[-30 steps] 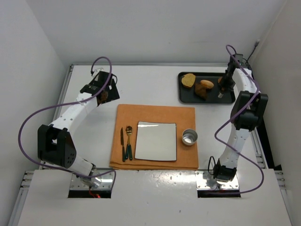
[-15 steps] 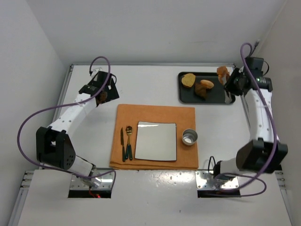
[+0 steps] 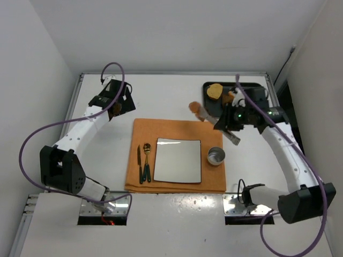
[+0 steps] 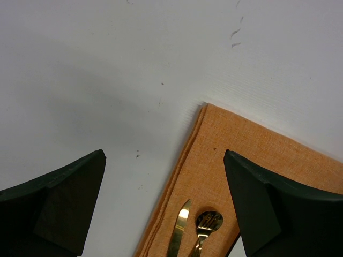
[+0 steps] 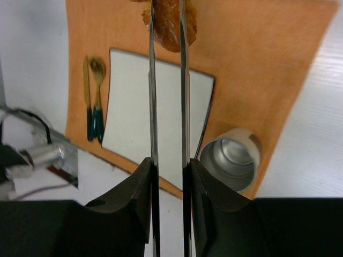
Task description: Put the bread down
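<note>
Seemingly light, soft, crushable: bread (image 5: 168,37) (image 3: 201,113) pinched in the tips of metal tongs held in the right gripper, jaws narrow, near the far edge of the mat (image 3: 177,128). Left gripper (image 4: 164,156) gapes wide, empty.

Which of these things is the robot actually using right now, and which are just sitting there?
In use: the tongs, held in the right gripper, and the bread clamped in their tips; probably the plate, as its landing spot.
Just lying about: knife, spoon, cup, orange mat, tray with other bread, the open left gripper.
</note>
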